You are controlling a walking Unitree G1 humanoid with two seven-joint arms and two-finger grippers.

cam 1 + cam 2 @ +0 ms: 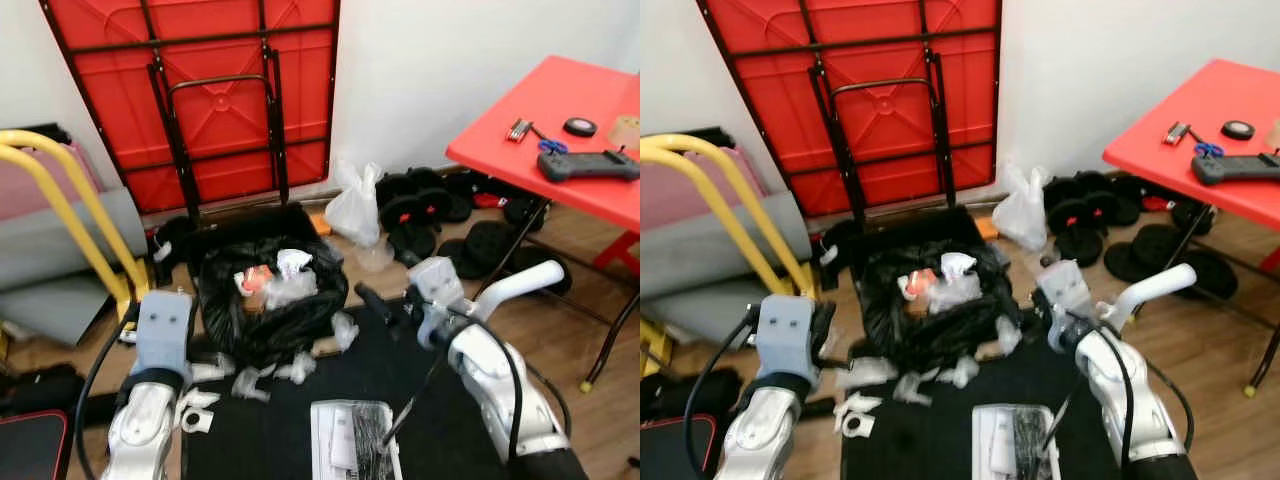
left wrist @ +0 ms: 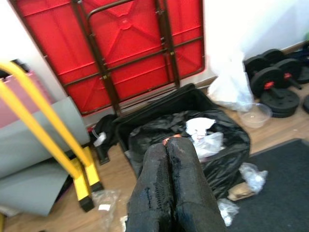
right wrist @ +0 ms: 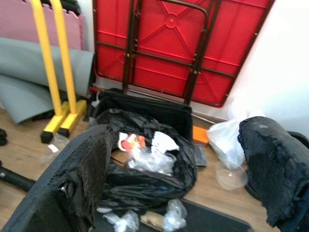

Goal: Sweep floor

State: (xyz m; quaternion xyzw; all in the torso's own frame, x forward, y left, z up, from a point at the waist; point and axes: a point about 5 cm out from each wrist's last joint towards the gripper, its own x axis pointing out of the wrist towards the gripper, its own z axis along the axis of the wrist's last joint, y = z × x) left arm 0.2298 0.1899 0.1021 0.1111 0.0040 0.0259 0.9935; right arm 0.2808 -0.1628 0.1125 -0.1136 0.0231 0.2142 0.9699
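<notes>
A black trash bag stands open on the floor, with crumpled white plastic and a red scrap inside. Several loose plastic scraps lie around its base, partly on a black mat. A white flat thing with a black piece on it lies on the mat near me; a thin black rod slants up from it towards my right arm. My right gripper hangs open to the right of the bag, nothing between its fingers. My left gripper is shut and empty, left of the bag.
A folded red table leans on the wall behind the bag. A red table stands at the right, black weights beneath it. A white plastic bag, a yellow frame and grey mats stand nearby.
</notes>
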